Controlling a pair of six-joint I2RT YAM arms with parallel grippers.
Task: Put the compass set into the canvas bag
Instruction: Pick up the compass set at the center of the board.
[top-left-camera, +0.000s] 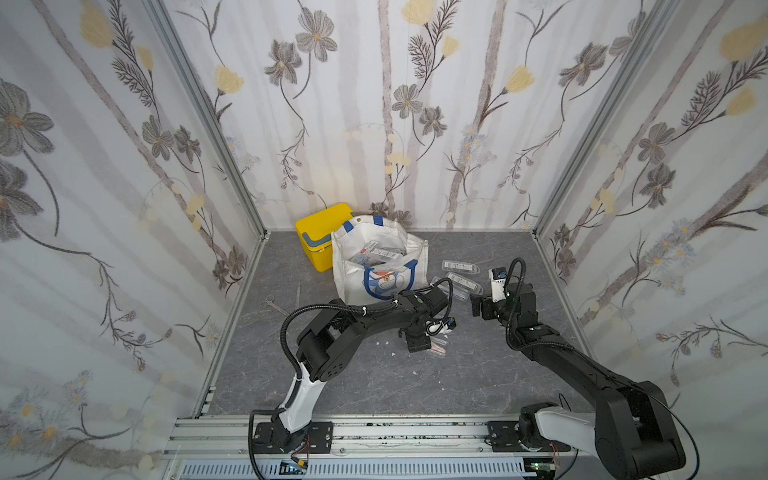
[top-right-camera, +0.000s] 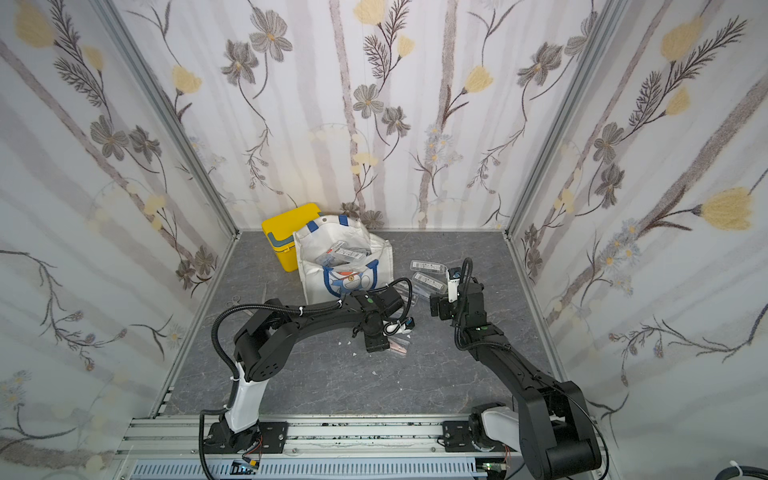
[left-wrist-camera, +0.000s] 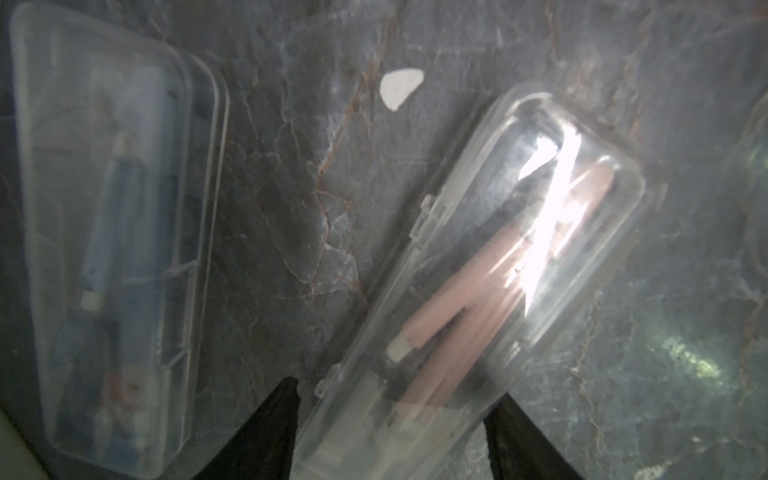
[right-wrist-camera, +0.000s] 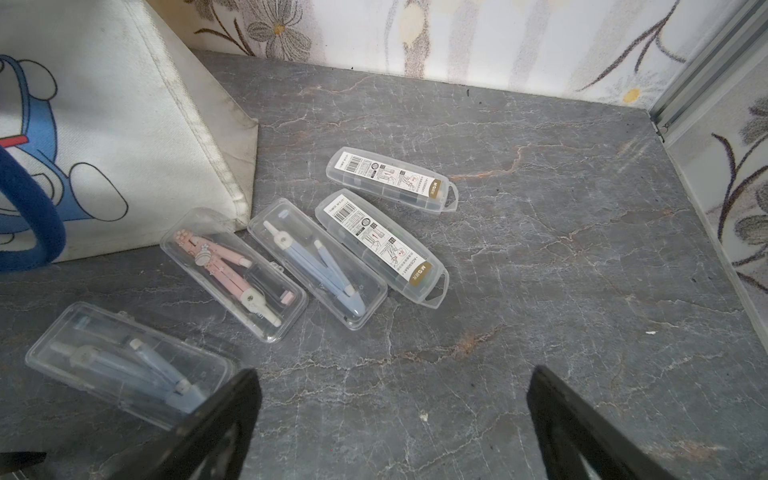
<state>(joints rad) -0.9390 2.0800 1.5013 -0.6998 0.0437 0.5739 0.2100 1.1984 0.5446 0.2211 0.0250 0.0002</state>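
The canvas bag (top-left-camera: 353, 274) (top-right-camera: 312, 274) (right-wrist-camera: 124, 104) stands open at the back of the floor, with several clear compass set cases (top-left-camera: 376, 251) inside. In front of it my left gripper (left-wrist-camera: 395, 424) (top-left-camera: 428, 345) points down, its fingers pressed against both long sides of a clear case with a pink compass set (left-wrist-camera: 478, 266) (top-right-camera: 399, 345) that lies on the floor. A case with a blue compass (left-wrist-camera: 116, 249) lies beside it. My right gripper (right-wrist-camera: 392, 415) (top-left-camera: 478, 305) hovers open and holds nothing, right of the bag. Several more cases (right-wrist-camera: 345, 257) lie beyond it.
A yellow plastic box (top-left-camera: 320, 232) stands left of the bag against the back wall. Scissors (top-left-camera: 272, 303) and a thin metal tool (top-left-camera: 298, 291) lie on the floor at the left. Small white scraps (top-left-camera: 382, 343) dot the dark marble-patterned floor (top-left-camera: 374, 382). Flowered walls close three sides.
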